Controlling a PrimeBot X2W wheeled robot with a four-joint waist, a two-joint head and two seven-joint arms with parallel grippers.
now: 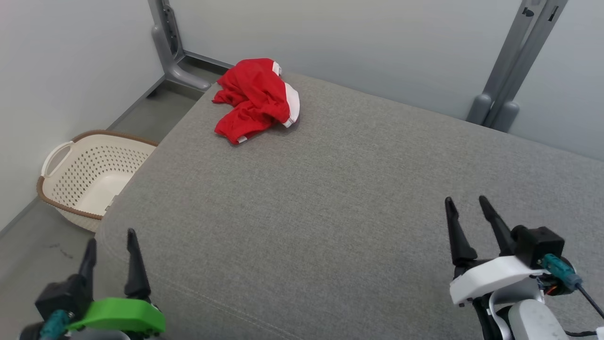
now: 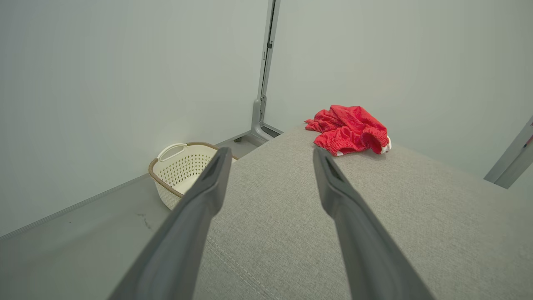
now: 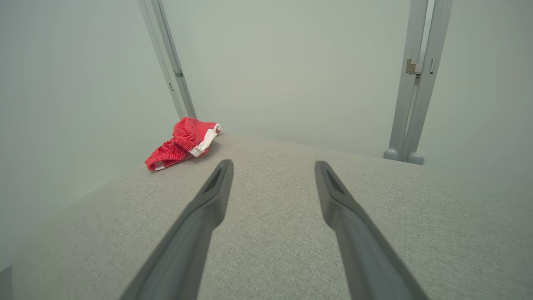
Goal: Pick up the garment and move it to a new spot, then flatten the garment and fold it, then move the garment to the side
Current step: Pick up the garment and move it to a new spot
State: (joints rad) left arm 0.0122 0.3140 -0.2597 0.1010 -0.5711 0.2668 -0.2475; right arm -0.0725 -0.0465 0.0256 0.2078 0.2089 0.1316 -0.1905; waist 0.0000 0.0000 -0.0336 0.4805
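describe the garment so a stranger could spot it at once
A wide grey upholstered surface lies before the robot. At its far left corner, past the cream laundry basket on the floor, sits a crumpled garment. Its bright red cloth with white trim stands out from the grey.

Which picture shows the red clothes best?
The head view: it looks down on the red garment, showing the whole crumpled heap on the grey cushion. Both wrist views see it from the side, hiding its far part.

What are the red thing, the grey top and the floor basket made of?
Red garment: soft matte cloth, crumpled in folds, white trim. Grey top: woven upholstery fabric, visible weave and seam. Basket: probably cream moulded plastic, perforated, brown braided-looking rim.
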